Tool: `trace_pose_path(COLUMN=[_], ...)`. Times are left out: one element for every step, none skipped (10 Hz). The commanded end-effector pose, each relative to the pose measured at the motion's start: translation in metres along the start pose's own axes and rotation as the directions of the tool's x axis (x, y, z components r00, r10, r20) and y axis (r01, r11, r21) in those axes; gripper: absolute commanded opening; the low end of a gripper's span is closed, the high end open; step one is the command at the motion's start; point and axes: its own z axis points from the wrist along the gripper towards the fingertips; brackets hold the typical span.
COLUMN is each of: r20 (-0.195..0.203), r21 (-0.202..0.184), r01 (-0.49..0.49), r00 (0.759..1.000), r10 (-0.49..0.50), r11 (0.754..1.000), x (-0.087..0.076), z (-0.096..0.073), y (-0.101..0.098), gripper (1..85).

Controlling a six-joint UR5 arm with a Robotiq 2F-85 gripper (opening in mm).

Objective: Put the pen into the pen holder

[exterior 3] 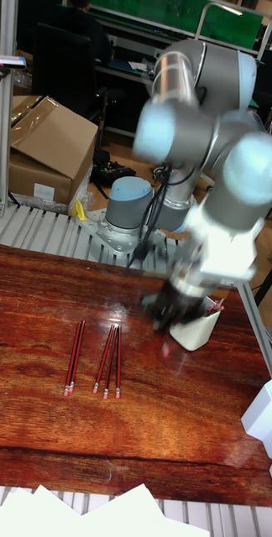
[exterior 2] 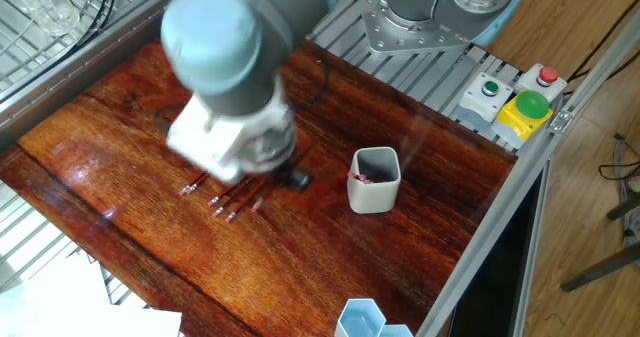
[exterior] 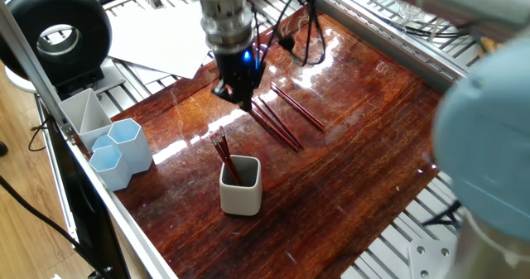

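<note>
Pincer (exterior: 242, 97) hangs between the loose pens and the cup; it is closed; their long axes run away from the cup (exterior: 241, 185).

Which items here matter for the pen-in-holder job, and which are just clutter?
Job:
- pen holder, some pens already inside
- loose pens lying on the table
- gripper between the loose pens and the holder

Clutter:
- pale blue hexagonal cups
- grey compartment tray
- white paper sheets
- button box
</note>
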Motion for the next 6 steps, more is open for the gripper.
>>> trace_pose_path(r20=[-0.003,-0.004,0.004,0.035,0.065,0.104], r21=[-0.002,-0.005,-0.023,-0.044,-0.058,-0.04], r01=[-0.053,-0.051,-0.02,0.031,0.053,0.056], r00=[0.999,0.999,1.0,0.999,0.997,0.993], r10=[0.053,0.051,0.02,-0.03,-0.049,-0.052], r11=[0.999,0.999,1.0,0.999,0.997,0.998], x=[0.049,0.043,0.019,-0.016,-0.024,-0.034], z=[-0.059,-0.054,-0.037,-0.012,-0.012,-0.013], y=[0.028,0.029,0.025,0.02,0.024,0.02], gripper=[1.0,1.0,1.0,1.0,1.0,1.0])
